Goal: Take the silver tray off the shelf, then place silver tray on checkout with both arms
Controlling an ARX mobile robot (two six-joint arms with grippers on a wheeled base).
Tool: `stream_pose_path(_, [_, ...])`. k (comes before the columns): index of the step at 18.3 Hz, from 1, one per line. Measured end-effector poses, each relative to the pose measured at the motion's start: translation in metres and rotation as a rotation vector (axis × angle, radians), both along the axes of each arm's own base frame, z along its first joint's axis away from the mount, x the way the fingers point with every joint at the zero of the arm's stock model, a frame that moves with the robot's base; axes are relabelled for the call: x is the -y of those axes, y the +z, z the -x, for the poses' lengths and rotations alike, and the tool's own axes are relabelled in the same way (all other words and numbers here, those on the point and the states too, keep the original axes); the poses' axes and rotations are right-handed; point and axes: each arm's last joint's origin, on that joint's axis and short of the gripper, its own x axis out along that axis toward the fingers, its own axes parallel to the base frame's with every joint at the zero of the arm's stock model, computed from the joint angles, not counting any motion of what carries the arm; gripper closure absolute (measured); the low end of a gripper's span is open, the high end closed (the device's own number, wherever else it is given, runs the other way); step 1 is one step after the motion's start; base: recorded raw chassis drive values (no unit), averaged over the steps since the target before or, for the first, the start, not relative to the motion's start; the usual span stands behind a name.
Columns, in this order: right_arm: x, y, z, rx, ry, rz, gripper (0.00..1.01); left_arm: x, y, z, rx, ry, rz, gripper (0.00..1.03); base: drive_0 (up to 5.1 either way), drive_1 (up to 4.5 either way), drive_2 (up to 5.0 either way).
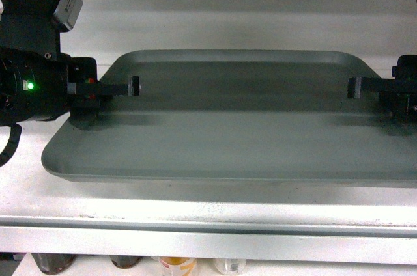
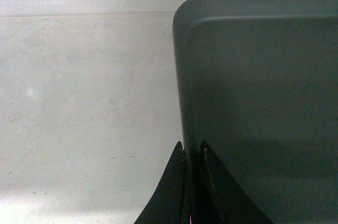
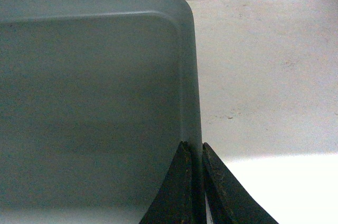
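Note:
The silver tray [image 1: 234, 133] lies broadside across the white shelf [image 1: 195, 214]; whether it rests on the board or hangs just above it I cannot tell. My left gripper [image 1: 86, 114] is shut on the tray's left rim. In the left wrist view its gripper [image 2: 193, 150] has one jaw outside and one inside the tray [image 2: 259, 102]. My right gripper [image 1: 399, 116] is shut on the right rim. The right wrist view shows that gripper [image 3: 193, 147] pinching the tray's edge [image 3: 90, 102] the same way. The checkout is out of view.
The shelf's back wall stands close behind the tray. Bare shelf board [image 2: 90, 102] flanks the tray on the left and on the right [image 3: 264, 76]. Bottoms of bottles [image 1: 177, 266] show on a lower level under the pale front lip.

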Motion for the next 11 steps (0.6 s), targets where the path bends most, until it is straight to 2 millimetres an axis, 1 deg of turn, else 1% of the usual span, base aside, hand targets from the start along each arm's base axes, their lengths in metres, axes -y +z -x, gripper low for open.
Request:
stream_pose_path(2, [0.0005,-0.0006,0.0016,-0.009,-0.002,0.0,0.98,0.0003,0.0001,0.0008,-0.005,-0.001,-0.002,0.99,0.0,0.0,0.0])
stream_pose_path(4, [0.0009,0.002,0.0033,-0.006,-0.005,-0.004,0.98,0.0001,0.0052,0.0043,0.017,-0.001,-0.001,0.99,0.0,0.0,0.0])
stream_pose_path(6, [0.0013,-0.001,0.0052,-0.017,-0.005,-0.002,0.98,0.0006,0.0037,0.0053,0.01,0.0,-0.005,0.99,0.0,0.0,0.0])
stream_pose_path(11, [0.0013,-0.0009,0.0052,-0.016,-0.006,-0.002,0.98,0.0006,0.0038,0.0053,0.01,0.0,-0.006,0.99,0.0,0.0,0.0])
